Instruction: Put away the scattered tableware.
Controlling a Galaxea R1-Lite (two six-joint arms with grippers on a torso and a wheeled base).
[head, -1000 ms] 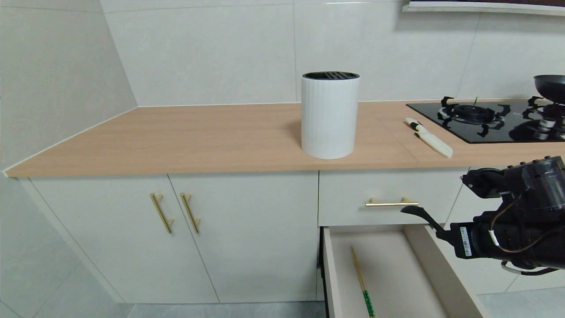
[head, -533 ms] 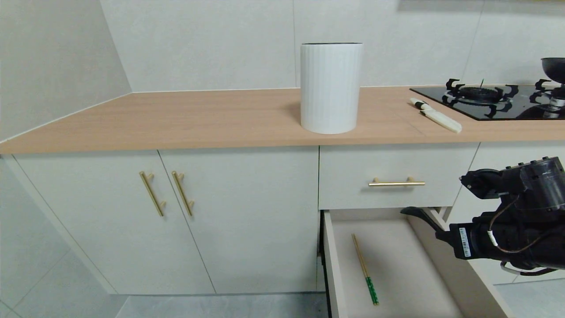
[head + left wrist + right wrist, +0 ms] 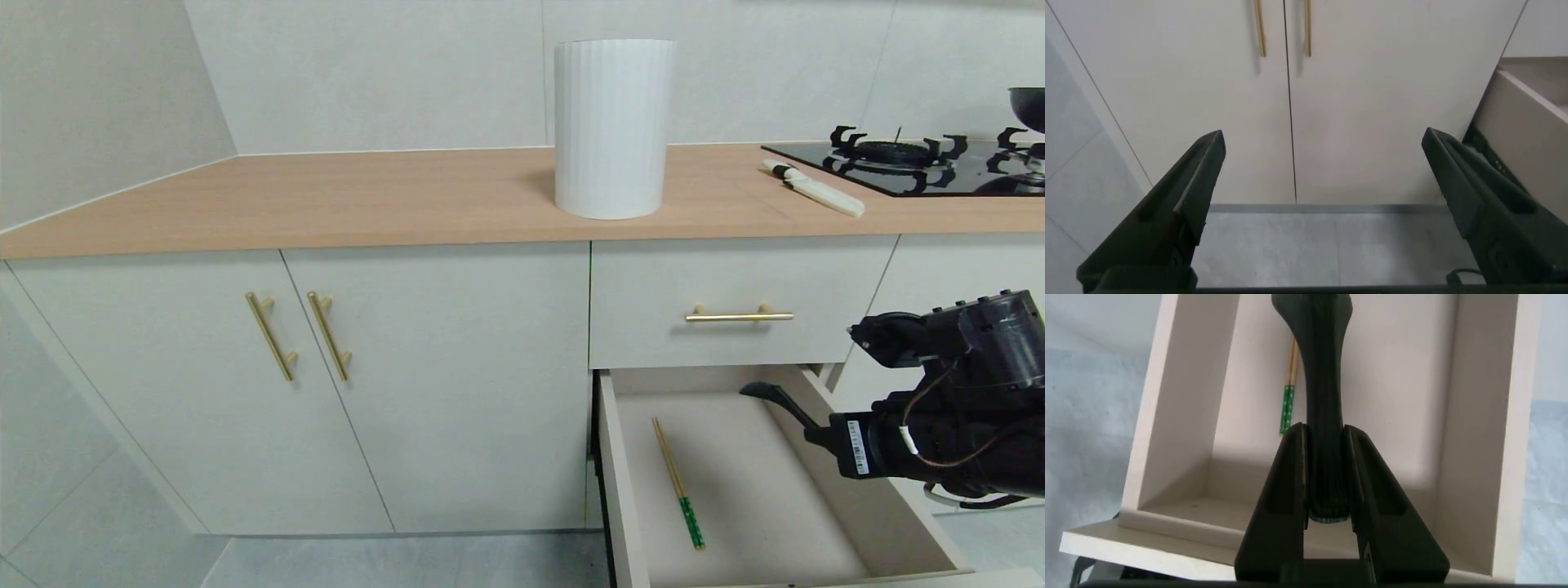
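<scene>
black utensil (image 3: 1321, 384), green-tipped chopsticks (image 3: 677, 480)

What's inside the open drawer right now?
Chopsticks with green ends lie on the floor of the drawer. The right hand holds a black utensil above it. In the head view the arm covers the near right corner.

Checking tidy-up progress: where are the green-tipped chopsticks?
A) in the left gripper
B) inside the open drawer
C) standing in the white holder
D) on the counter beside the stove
B: the chopsticks lie flat on the floor of the open drawer.
</scene>
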